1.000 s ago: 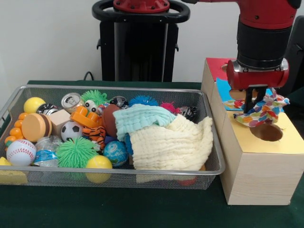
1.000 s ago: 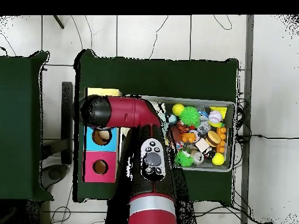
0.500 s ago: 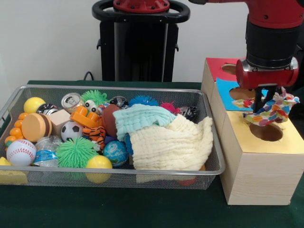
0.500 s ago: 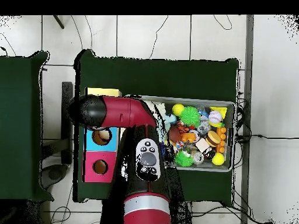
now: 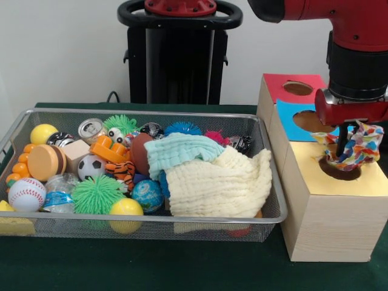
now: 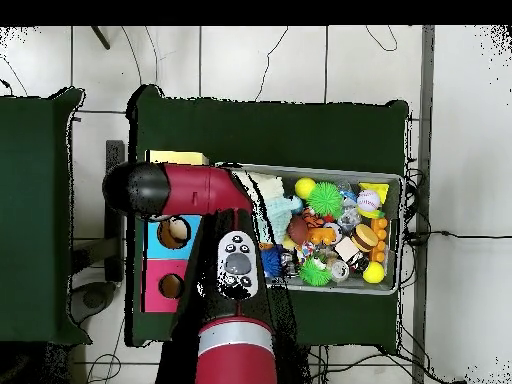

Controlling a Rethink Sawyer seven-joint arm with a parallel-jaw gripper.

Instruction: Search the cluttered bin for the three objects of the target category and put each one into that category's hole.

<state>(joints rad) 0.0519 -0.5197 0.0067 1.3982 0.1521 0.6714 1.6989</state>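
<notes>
You see a soccer ball (image 5: 91, 166), a baseball (image 5: 26, 194), a green spiky ball (image 5: 97, 194) and what looks like a drinks can (image 5: 91, 128).

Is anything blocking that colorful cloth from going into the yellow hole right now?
Nothing visible does. The gripper holds the colorful cloth directly over the yellow hole, and the opening below it looks clear.
</notes>
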